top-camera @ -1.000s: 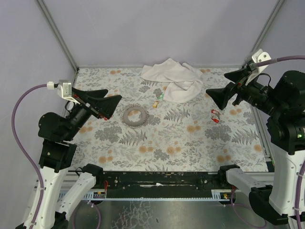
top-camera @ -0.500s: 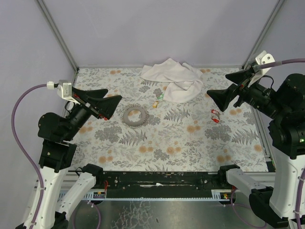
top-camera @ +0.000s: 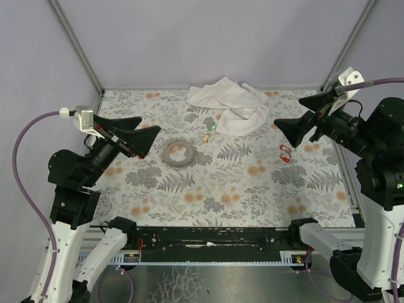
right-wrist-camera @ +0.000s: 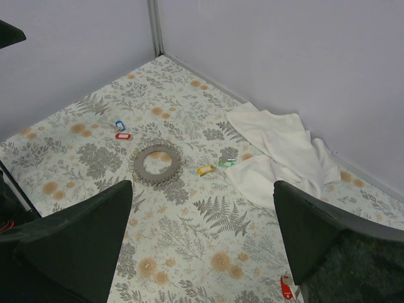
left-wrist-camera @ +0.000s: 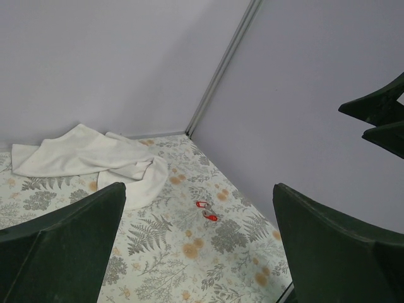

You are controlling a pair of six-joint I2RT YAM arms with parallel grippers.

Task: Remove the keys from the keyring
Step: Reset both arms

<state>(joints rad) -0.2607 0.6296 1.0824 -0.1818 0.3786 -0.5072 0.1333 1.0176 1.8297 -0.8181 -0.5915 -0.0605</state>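
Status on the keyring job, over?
Left gripper and right gripper open, empty, raised. Keyring coiled mid-table, keys lying apart from it. White cloth at back, off the keyring.

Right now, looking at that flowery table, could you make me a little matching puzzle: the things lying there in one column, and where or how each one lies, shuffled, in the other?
Things:
1. white cloth
2. chain
3. yellow key
4. blue key

Where or how:
A. right next to a red key
B. bunched up by the back wall
C. coiled into a ring near the middle of the table
D. right next to a green key

Pairs: 1-B, 2-C, 3-D, 4-A
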